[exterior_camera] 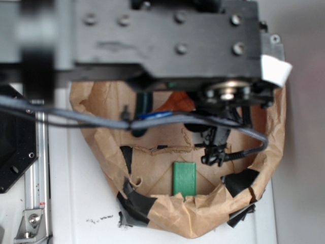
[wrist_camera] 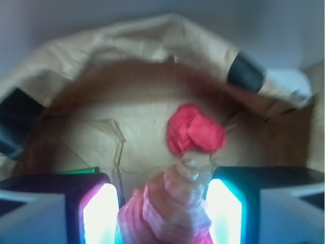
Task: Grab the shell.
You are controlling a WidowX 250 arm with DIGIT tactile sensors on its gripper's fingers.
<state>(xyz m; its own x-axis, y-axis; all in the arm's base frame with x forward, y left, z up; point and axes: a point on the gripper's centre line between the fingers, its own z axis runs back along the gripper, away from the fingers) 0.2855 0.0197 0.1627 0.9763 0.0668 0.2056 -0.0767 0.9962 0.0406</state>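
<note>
Between the two glowing fingers of the gripper, low in the wrist view, the shell is sitting; its ridged, pinkish-lit body is filling the gap, and its narrower end is pointing up toward the red wrinkly ball, which is lying just beyond it on the paper floor; the fingers are standing partly closed, one close on each side of the shell, though the blur is making it hard to say whether the pads are actually pressing on it; a thin green edge is showing just above the left finger; all of this is sitting inside a crumpled brown paper bowl patched with black tape; from the exterior camera the black arm is covering the upper half of the bowl, hiding the shell and the fingers; a green rectangular block is lying on the bowl's floor near its front rim; a grey cable is crossing in front; the bowl is resting on a white table.
</note>
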